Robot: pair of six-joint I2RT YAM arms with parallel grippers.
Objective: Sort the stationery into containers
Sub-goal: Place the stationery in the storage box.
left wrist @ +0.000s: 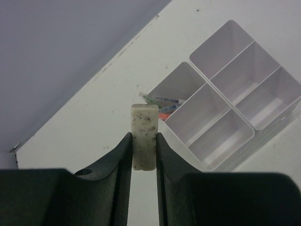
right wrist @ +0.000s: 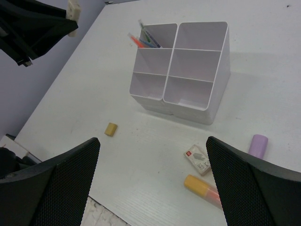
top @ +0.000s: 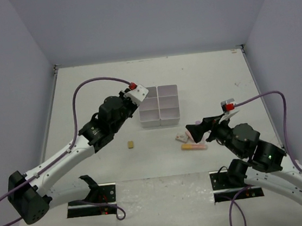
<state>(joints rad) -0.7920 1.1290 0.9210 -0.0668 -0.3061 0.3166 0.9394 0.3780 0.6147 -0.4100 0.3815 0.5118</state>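
1. Top view: the left gripper (top: 134, 99) hangs beside the far-left corner of the white six-compartment plastic organizer (top: 160, 122). Centre it over an empty cell first.
2. Left wrist: the jaws pinch an upright white speckled rectangular eraser (left wrist: 144, 136). Lower it before releasing.
3. Right wrist: the right gripper (right wrist: 151, 141) gapes wide and holds nothing.

High fixed view looking down, wrist views angled down, all sharing organizer (top: 159, 105), left seemingly nearer
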